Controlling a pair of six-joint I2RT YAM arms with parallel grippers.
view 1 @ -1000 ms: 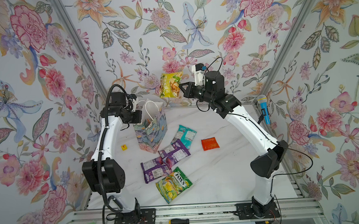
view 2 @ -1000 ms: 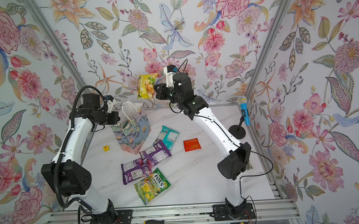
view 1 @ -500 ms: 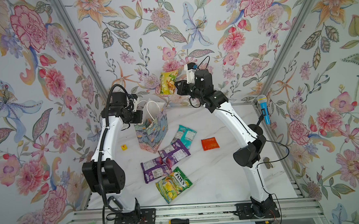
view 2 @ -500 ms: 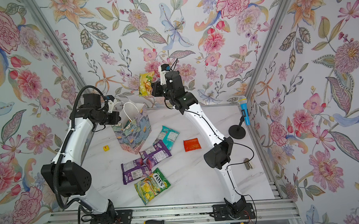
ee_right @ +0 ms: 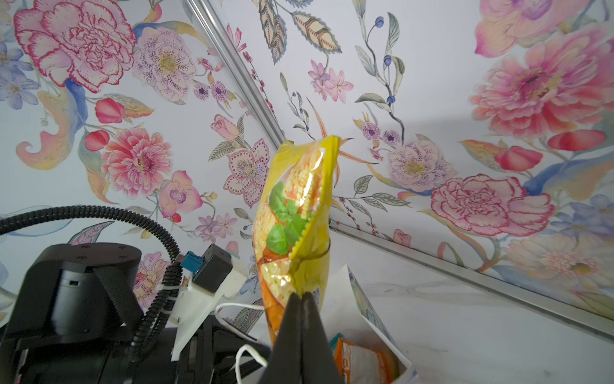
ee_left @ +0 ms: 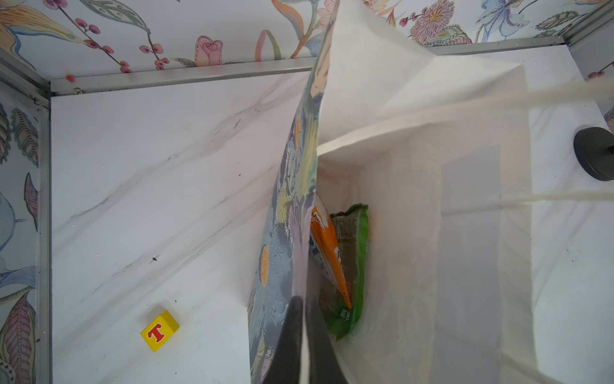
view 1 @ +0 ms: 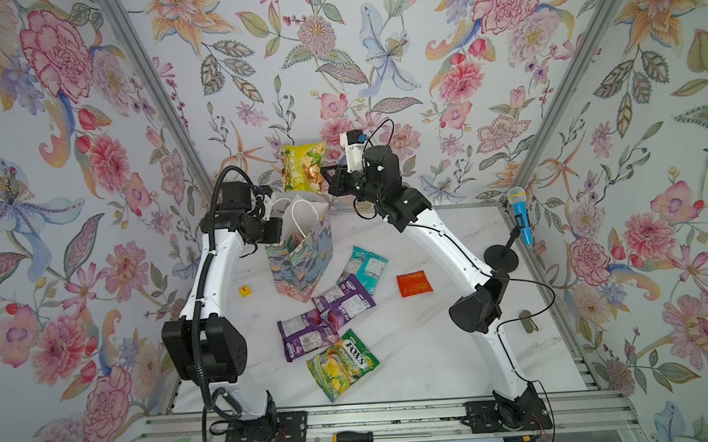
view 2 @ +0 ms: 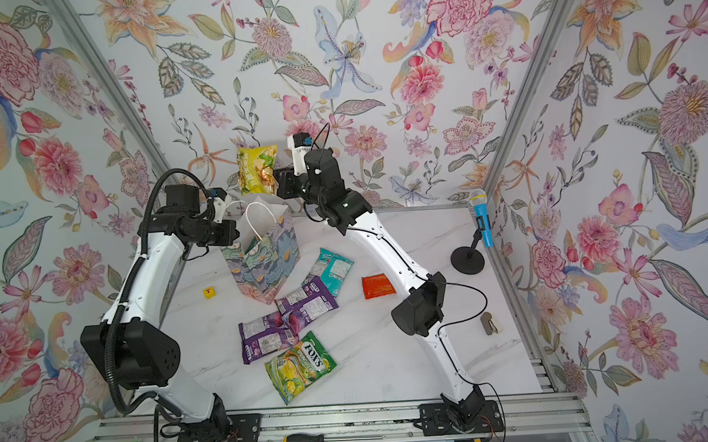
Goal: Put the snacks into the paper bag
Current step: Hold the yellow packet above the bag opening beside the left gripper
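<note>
The right gripper [ee_right: 301, 299] pinches a yellow snack pouch [view 1: 301, 173] above the open paper bag [view 1: 302, 256]; the left gripper [ee_left: 303, 302] pinches that bag's patterned wall at its rim.

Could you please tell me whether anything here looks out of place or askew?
A yellow block with a red T lies beside the paper bag; it is no snack. The bag's wall bows where the left hand pinches it.
</note>
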